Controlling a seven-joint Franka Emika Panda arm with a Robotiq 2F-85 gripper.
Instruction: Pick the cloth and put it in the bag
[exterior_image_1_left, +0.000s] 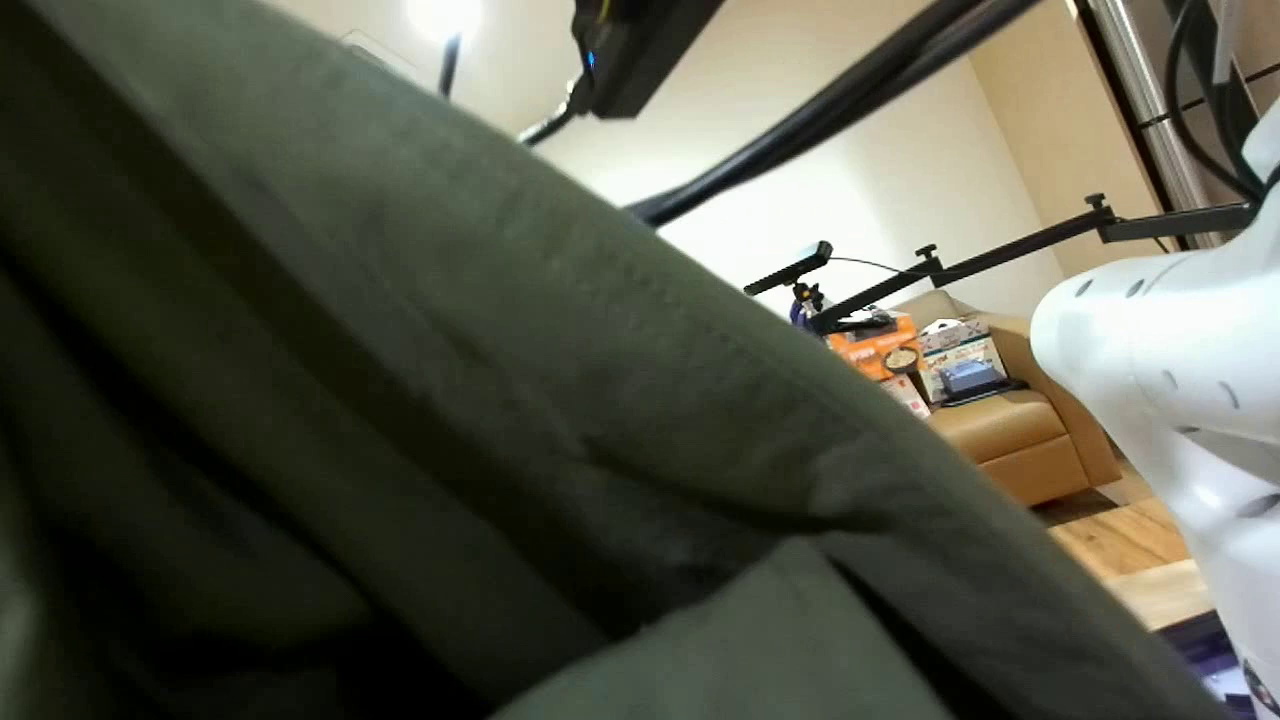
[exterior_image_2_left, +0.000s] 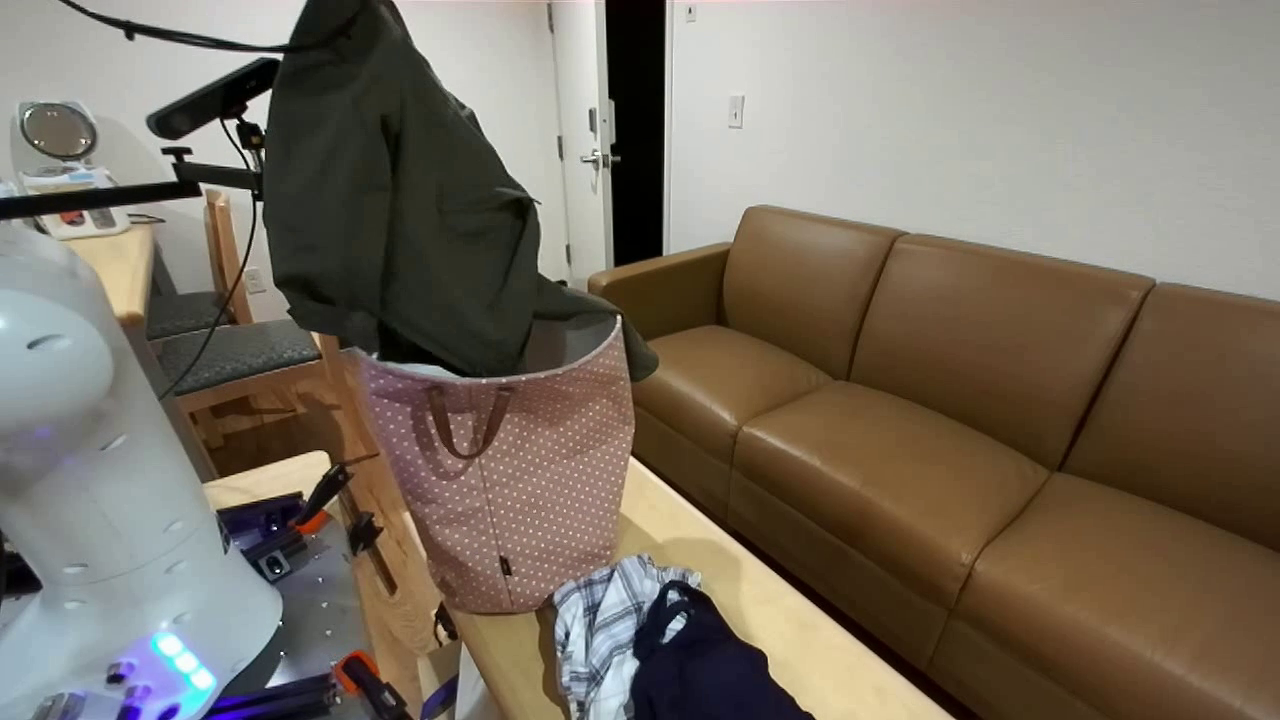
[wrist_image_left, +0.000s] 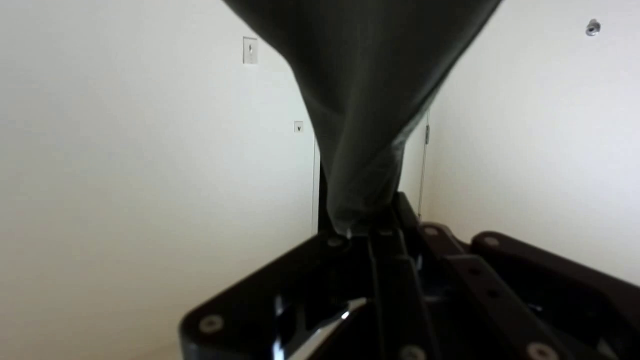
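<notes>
Pinching the green cloth (exterior_image_2_left: 400, 220), the tool (wrist_image_left: 370, 223) held it up over the pink bag (exterior_image_2_left: 540, 480) on the bench (exterior_image_2_left: 808, 640); lower folds hung at the bag's mouth, one part draped outside.

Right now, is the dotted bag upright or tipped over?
Upright: in an exterior view, the bag stands base-down on the table, rim uppermost.

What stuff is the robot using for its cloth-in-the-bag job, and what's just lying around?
For the job:
claw
dark green garment, gripped by the claw
pink polka-dot bag

Just around:
plaid garment, maybe for later
navy garment, maybe for later
brown sofa
orange package
</notes>
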